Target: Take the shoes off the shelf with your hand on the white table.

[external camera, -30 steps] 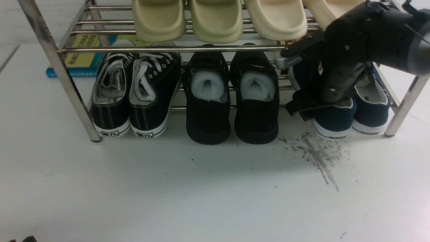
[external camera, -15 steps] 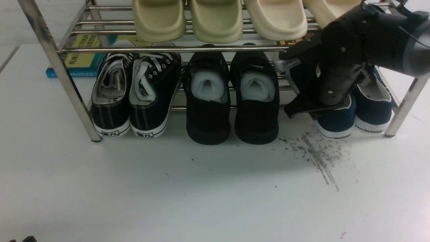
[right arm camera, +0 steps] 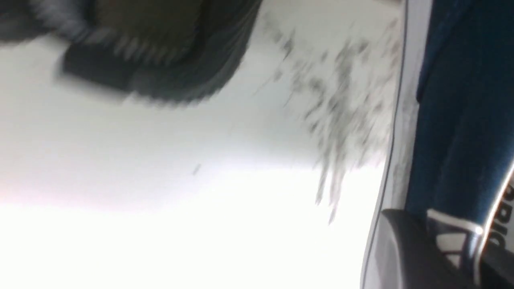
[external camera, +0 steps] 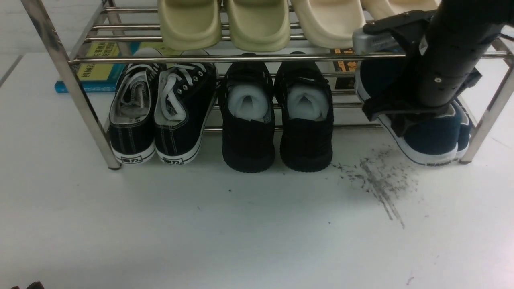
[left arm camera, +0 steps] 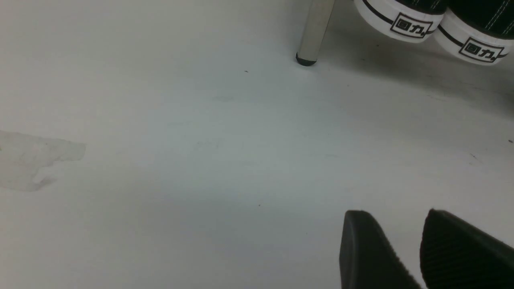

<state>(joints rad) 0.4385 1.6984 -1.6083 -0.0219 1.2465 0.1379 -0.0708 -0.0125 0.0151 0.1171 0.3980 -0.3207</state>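
Right, the right gripper (external camera: 401,116) is down at the right-hand end of the shelf (external camera: 200,58), on the lower tier. Its fingers (right arm camera: 401,253) are pinched in tight on the heel collar of the navy-blue slip-ons (external camera: 431,138). The near shoe is tipped over, with its white sole rim turned toward the all-black shoes (external camera: 277,128) and its heel just beside the right front leg. Whether it touches the counter (external camera: 241,224) cannot be told. The right wrist view catches black letters on white at the shoe's edge, too cut off to read.

Along the tier come the all-black pair with white stuffing, then the black lace-up sneakers (external camera: 160,116), whose heel tabs read "回力" in the left wrist view. Pale foam slides (external camera: 225,24) line the top tier. A yellow and blue book (external camera: 98,66) lies behind, its print too small to read. Dark scuff streaks (external camera: 381,184) mark the counter in front of the navy pair. The left gripper (left arm camera: 401,224) hangs over bare counter, fingers a little apart, holding nothing.
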